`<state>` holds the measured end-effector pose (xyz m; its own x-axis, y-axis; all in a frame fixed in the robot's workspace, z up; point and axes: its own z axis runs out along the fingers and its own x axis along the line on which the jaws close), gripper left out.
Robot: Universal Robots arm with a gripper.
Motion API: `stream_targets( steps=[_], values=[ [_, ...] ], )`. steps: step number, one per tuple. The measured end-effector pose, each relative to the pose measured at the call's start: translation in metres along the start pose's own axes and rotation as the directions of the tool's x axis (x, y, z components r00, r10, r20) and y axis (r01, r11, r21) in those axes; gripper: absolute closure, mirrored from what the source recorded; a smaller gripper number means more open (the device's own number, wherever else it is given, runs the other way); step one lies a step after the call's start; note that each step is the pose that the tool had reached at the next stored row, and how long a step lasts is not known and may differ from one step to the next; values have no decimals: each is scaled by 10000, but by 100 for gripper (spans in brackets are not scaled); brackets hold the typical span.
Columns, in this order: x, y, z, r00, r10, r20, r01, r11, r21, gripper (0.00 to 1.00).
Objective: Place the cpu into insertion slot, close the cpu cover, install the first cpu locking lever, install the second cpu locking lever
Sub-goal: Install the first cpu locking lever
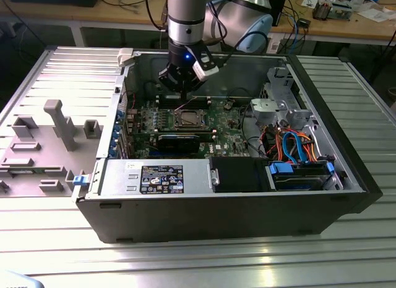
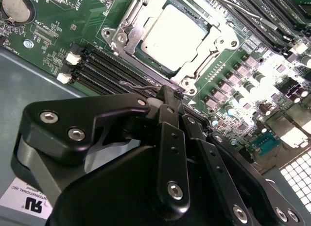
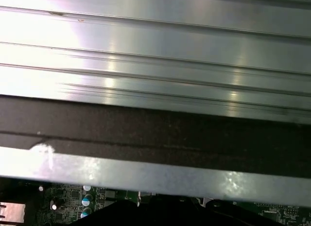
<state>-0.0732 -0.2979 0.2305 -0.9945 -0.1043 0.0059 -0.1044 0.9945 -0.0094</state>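
Note:
The cpu (image 2: 176,34) lies flat in the insertion slot (image 1: 188,119), its silvery top showing through the window of the cpu cover (image 2: 127,37), which is folded down around it. A thin wire locking lever (image 2: 132,83) runs along the socket's edge beside the black memory slots. My gripper (image 2: 167,94) hangs just past that edge, its black fingers (image 2: 170,138) pressed together with the tips at the lever's end. I cannot tell whether the tips touch the wire. In the exterior view the gripper (image 1: 181,83) sits low inside the open computer case, just behind the socket.
The case's grey walls (image 1: 133,77) close in around the green board. A drive bay with blue and orange cables (image 1: 296,145) fills the exterior view's right, a black shroud (image 1: 238,173) the front. A grey fixture plate (image 1: 49,139) lies outside at the left. A coin battery (image 2: 17,7) sits on the board.

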Motion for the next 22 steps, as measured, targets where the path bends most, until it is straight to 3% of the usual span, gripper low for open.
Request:
stream_targets(
  steps=[22],
  values=[
    [-38, 31, 73, 9998, -176, 3, 176, 9998, 3, 89]
  ],
)
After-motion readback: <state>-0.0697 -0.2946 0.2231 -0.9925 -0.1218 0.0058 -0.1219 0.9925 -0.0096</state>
